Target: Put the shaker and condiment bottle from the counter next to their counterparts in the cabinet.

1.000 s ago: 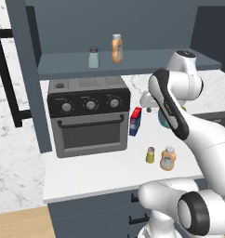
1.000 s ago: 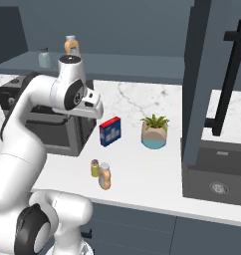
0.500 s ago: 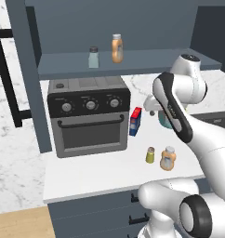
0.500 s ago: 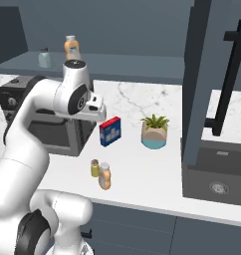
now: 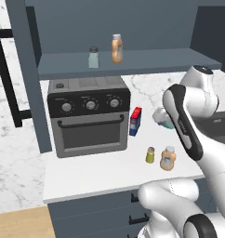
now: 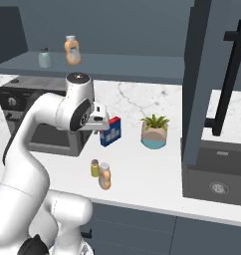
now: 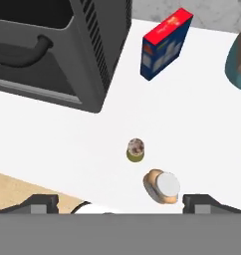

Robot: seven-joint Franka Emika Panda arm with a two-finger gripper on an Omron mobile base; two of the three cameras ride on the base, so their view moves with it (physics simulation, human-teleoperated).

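Note:
The olive-yellow shaker [image 5: 150, 155] [image 6: 94, 168] [image 7: 136, 149] and the squat orange-tan condiment bottle [image 5: 168, 158] [image 6: 105, 176] [image 7: 162, 186] stand upright side by side near the front of the white counter [image 5: 95, 169]. My gripper [image 7: 120, 203] [image 6: 100, 123] hangs open above them, pointing down, with nothing between its fingers. On the cabinet [image 5: 147, 60] shelf stand their counterparts, a pale grey-blue shaker [image 5: 93, 56] [image 6: 44, 57] and a slim orange bottle [image 5: 116, 48] [image 6: 71, 50].
A dark toaster oven [image 5: 89, 116] [image 7: 53, 45] sits on the counter's left part. A red and blue box [image 5: 135, 121] [image 6: 110, 131] [image 7: 165, 44] stands behind the shaker, a potted plant [image 6: 154, 131] to its right. A sink [image 6: 217, 174] lies at the far right.
The arm has swung a little to the right and the hand has shifted with it. The shaker, the bottle and the shelf items stay where they were.

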